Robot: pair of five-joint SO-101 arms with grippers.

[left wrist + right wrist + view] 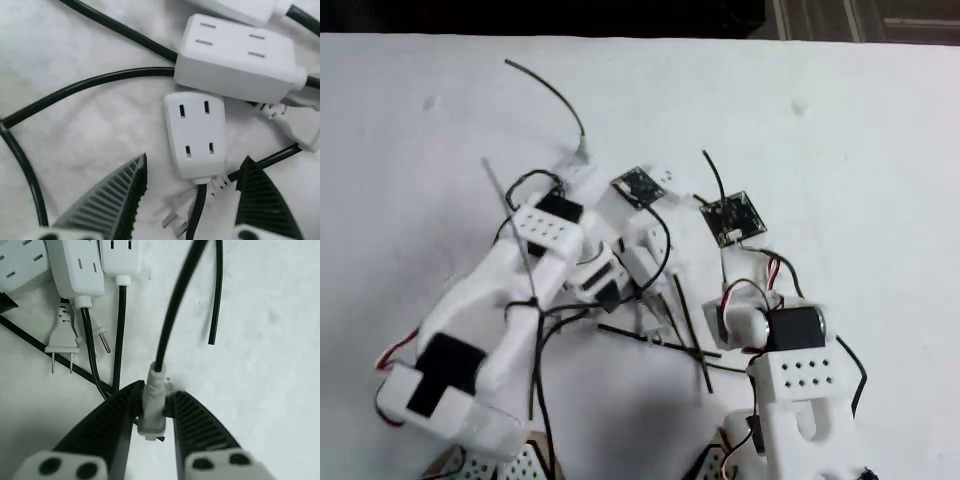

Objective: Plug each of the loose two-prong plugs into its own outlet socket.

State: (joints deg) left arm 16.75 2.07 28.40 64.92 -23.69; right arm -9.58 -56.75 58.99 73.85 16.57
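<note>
Two end effectors work low over a white surface (pixel 880 150). The left end effector (pixel 195 161) is spread wide, its fingers either side of a white socket block (pixel 192 120) lying face up. A second socket block (pixel 235 55) sits just beside it. The right end effector (pixel 155 392) is clamped on a white plug (pixel 151 412), prongs hidden, with its black cord (pixel 175 300) running away. A loose plug (pixel 61 342) lies flat nearby.

A white table (pixel 880 150) was seen under everything, and its cover (pixel 100 130) was shown as soft and slightly wrinkled. Two small dents (pixel 432 103) were noticed in it near the far edge. Behind that edge a dark strip (pixel 520 15) was seen, and a brown striped surface (pixel 860 18) at one corner
</note>
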